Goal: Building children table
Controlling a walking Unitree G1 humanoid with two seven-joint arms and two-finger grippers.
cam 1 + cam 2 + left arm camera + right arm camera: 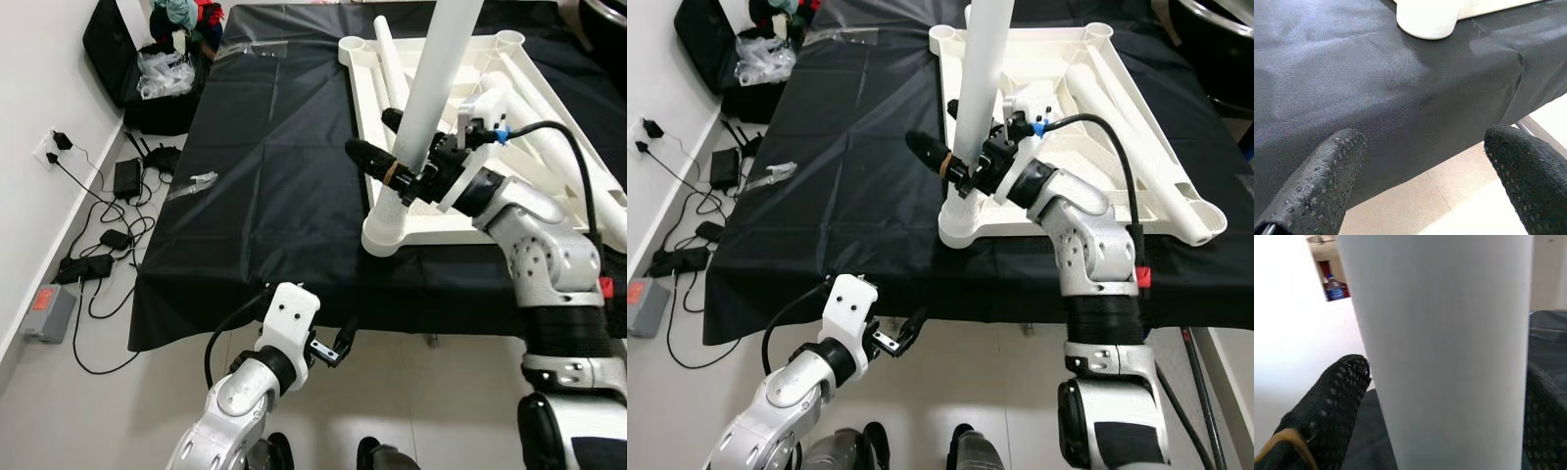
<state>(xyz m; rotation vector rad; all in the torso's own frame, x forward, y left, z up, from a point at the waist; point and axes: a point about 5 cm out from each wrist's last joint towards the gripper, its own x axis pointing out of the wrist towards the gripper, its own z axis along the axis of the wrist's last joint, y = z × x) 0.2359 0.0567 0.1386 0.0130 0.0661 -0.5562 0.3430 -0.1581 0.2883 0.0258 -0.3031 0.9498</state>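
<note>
Right gripper (392, 149) reaching in over the upturned white tabletop (446, 220), elbow bent, fingers open round the upright white table leg (436, 83) standing in the tabletop's near corner socket (390, 235), left gripper (343, 345) hanging low off the tabletop's near side, fingers spread, empty.

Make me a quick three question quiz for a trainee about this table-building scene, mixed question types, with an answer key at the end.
1. True or false: the right gripper is closed around the upright white leg.
2. Which socket of the upside-down tabletop is the leg standing in? A) near left corner socket B) far right corner C) none
3. Fill in: the left gripper hangs open below the edge of the black ____.

Key: 1 false; 2 A; 3 cloth.
</note>
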